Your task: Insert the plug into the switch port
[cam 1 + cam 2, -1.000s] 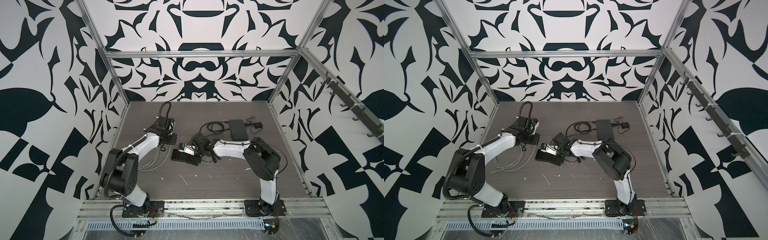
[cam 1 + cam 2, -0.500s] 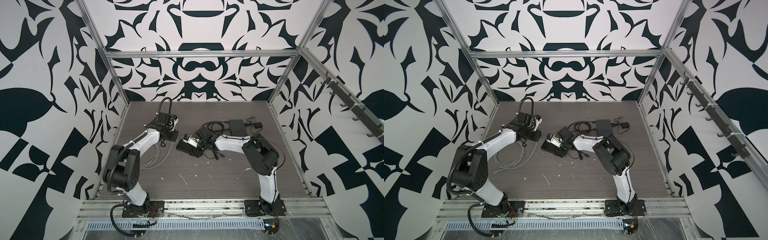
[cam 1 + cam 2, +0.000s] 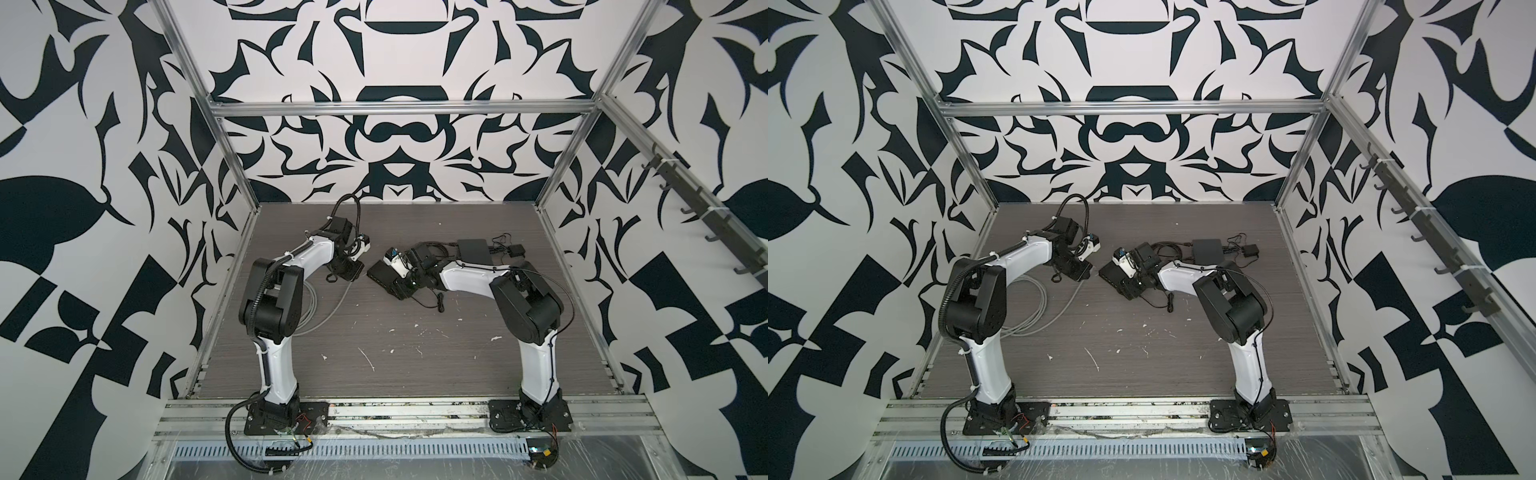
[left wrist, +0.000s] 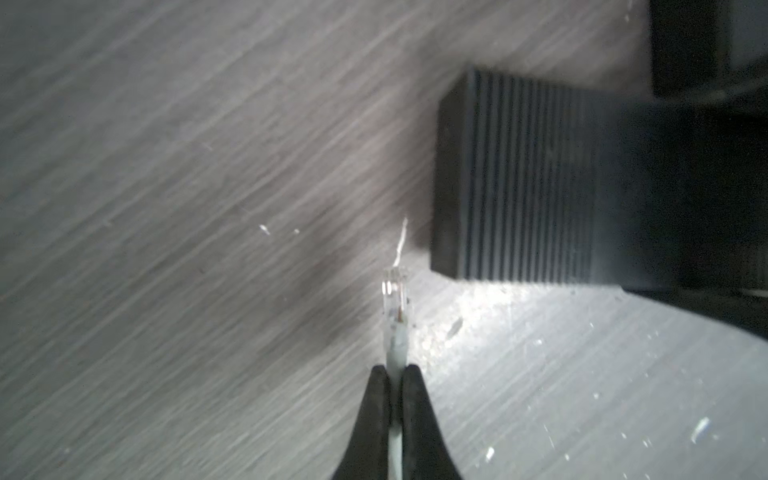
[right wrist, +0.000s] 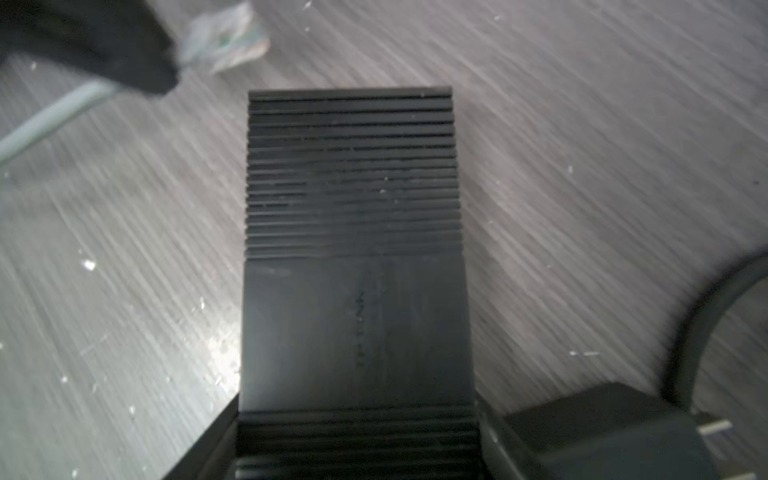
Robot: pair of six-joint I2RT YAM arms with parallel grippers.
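My left gripper [image 4: 394, 370] is shut on the grey cable [image 4: 395, 349] just behind the clear plug [image 4: 395, 303], which sticks out past the fingertips. In both top views it [image 3: 349, 272] [image 3: 1077, 272] hangs low over the table, left of the switch. The black ribbed switch [image 3: 384, 276] [image 3: 1115, 276] [image 4: 519, 174] [image 5: 353, 249] sits between the fingers of my right gripper [image 5: 357, 449] [image 3: 401, 286], which is shut on its sides. The plug [image 5: 226, 37] lies off one far corner of the switch, a short gap away. No port shows in any view.
A second black box [image 3: 473, 249], a small adapter [image 3: 516, 250] and thin black leads [image 3: 432, 299] lie behind and beside my right arm. A black power plug [image 5: 602, 432] sits close to the switch. Loops of grey cable [image 3: 309, 307] trail by my left arm. White scraps dot the table.
My right gripper has carried the switch toward the back of the table and closed further on it. My left gripper has moved a little back and right with the cable.
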